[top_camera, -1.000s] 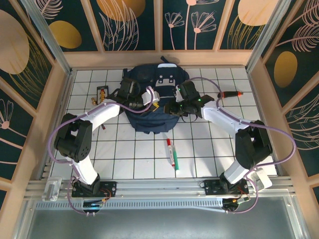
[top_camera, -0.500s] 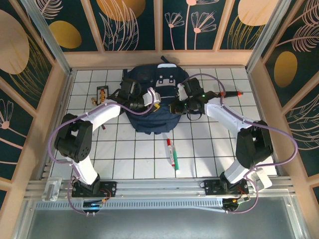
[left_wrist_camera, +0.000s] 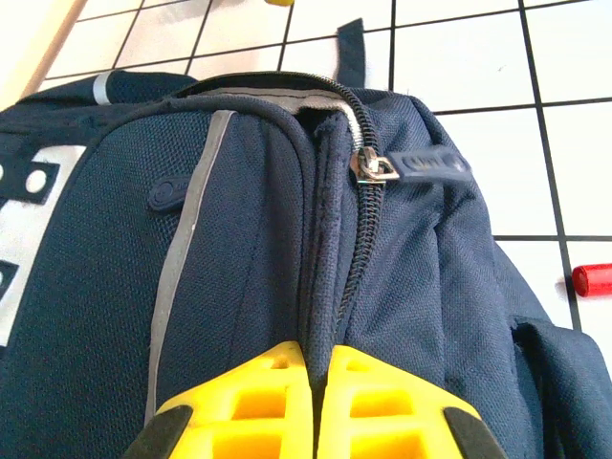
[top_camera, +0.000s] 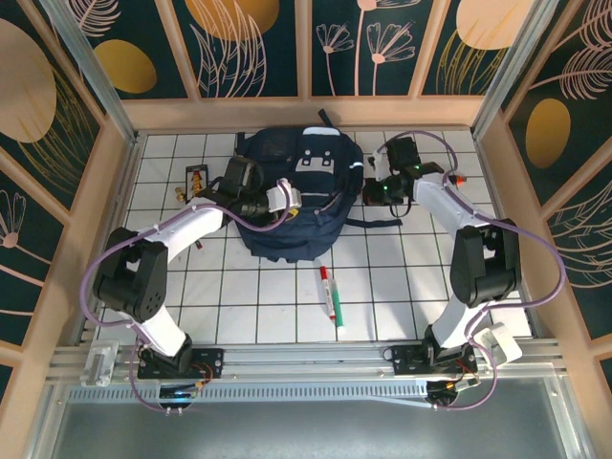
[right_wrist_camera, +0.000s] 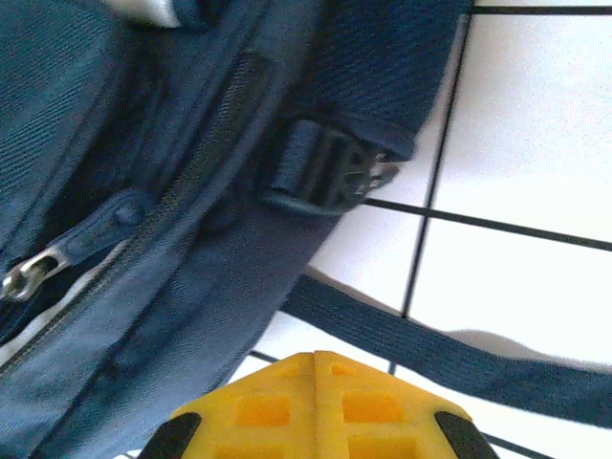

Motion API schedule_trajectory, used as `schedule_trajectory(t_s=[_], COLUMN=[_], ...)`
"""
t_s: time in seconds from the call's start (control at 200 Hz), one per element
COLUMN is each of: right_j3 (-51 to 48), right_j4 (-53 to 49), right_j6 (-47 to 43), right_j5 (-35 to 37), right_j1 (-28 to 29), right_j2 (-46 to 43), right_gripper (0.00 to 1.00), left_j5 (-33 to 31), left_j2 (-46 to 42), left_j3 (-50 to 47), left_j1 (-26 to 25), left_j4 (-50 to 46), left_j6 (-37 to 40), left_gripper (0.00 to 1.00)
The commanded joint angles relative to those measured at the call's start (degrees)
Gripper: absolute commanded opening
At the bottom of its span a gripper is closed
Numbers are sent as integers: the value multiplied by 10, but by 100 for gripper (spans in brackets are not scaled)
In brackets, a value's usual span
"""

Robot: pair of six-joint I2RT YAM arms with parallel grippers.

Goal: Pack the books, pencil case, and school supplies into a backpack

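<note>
White gridded tabletop (top_camera: 402,287) under backpack (top_camera: 308,228); wooden frame (top_camera: 306,113), floral panels (top_camera: 382,43).

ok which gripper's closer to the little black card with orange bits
Left. The left gripper is on the middle of the backpack; the right gripper is at its edge farthest from the card.
</note>
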Motion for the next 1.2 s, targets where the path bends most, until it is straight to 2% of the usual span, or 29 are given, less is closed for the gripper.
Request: schedule_trajectory(t_s=[0.0, 0.015, 0.03, 0.105, 0.175, 0.255, 0.315, 0.35, 0.44, 0.5, 0.661, 0.761, 0.871, 1.076, 1.191], right_j3=[-14, -16, -20, -50, -98, -141, -165, -175, -181, -166, -108, -73, -42, -21, -21], right_j4=[29, 31, 35, 74, 123, 159, 187, 199, 214, 198, 109, 66, 22, -8, -8], right_j6=[-48, -48, -44, 23, 103, 146, 145, 144, 153, 146, 91, 71, 62, 63, 66], right_j5=[-84, -95, -106, -136, -109, -3, 34, 28, -50, -56, 146, 208, 312, 398, 420], right_j1=[7, 7, 8, 16, 46, 104, 140, 151, 149, 152, 194, 217, 247, 273, 283], right_j2=[-30, -35, -40, -68, -108, -162, -194, -202, -192, -175, -133, -105, -84, -63, -58], right_gripper=[0, 0, 4, 30, 45, 49, 52, 52, 51, 49, 47, 42, 37, 28, 17], left_j5=[41, 42, 42, 47, 54, 70, 91, 102, 120, 130, 133, 142, 155, 175, 181], left_j2=[-13, -11, -10, -2, 3, 9, 13, 14, 14, 14, 59, 77, 85, 90, 93], left_j3=[12, 15, 16, 27, 34, 41, 44, 45, 42, 48, 98, 123, 132, 139, 145], left_j1=[1, 0, 0, 0, 0, 0, 1, 0, 0, 0, 1, 1, 1, 3, 5], left_j4=[-8, -8, -6, -7, -3, 0, 1, 2, 17, 10, -57, -89, -99, -91, -91], left_j6=[10, 7, 1, -17, -36, -59, -70, -75, -92, -97, -107, -115, -117, -137, -148], left_gripper=[0, 0, 0, 0, 0, 0, 0, 0, 0, 0, 0, 0, 0, 0, 0])
